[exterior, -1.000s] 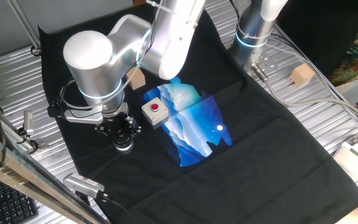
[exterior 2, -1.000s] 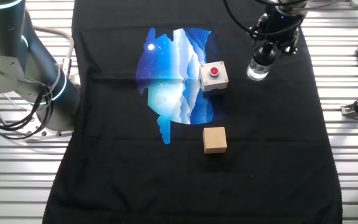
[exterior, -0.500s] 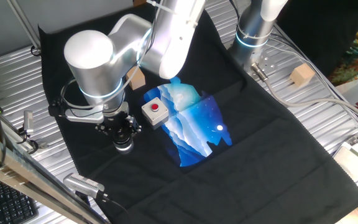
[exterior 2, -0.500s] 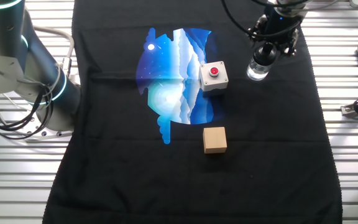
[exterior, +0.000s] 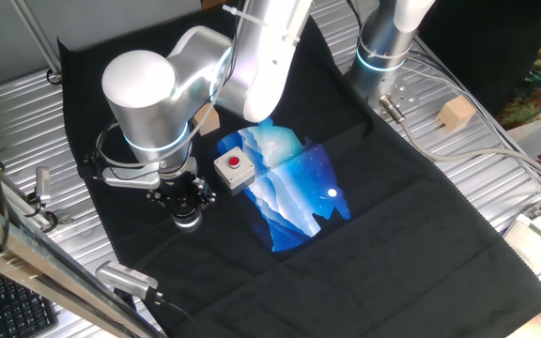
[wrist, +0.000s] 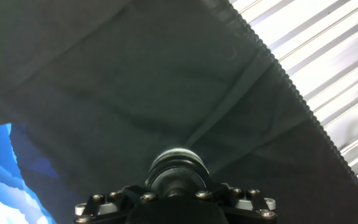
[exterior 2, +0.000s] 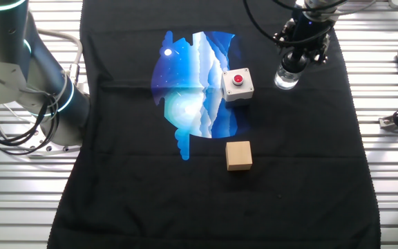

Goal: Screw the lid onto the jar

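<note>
The gripper stands directly over the jar, its jaws closed around the lid on top

Both fixed views were bright and evenly lit, pretty sharp, with glare off the metal table and shiny arm. The hand view was dimmer and soft, the black cloth looked greyish, the near mount blurry.

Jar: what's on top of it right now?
The hand sits directly over the jar, its fingers closed around the jar's top. The lid itself is covered by the fingers in every view, so its seating can't be seen.
</note>
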You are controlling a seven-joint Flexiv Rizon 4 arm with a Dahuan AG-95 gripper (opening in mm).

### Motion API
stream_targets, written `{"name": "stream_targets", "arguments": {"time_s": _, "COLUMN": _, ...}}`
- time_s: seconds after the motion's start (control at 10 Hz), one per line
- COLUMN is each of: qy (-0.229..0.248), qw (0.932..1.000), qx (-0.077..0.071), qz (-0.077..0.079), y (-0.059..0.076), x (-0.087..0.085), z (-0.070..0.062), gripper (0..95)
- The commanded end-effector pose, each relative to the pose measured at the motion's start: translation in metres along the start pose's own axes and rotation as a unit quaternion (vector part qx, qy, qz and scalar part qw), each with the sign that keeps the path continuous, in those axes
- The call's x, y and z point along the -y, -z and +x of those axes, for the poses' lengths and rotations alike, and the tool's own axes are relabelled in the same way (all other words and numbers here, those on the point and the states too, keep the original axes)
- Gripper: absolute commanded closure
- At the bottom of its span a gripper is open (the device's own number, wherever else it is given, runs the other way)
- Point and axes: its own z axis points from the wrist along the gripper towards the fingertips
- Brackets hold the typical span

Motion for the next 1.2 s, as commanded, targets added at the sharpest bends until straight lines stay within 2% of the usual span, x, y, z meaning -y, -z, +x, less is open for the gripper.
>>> {"name": "stream_targets", "arguments": {"time_s": 0.1, "qy": -0.001, "qw": 1.0, "qx": 0.0, "qz": 0.0, "y": -0.0009, "x": -0.0004, "z": -0.0009, "gripper": 19.0}}
{"name": "stream_targets", "arguments": {"time_s": 1.2, "qy": -0.004, "qw": 1.0, "qx": 0.001, "qz": -0.002, "y": -0.0032, "x": -0.0007, "z": 0.0026, "gripper": 19.0}}
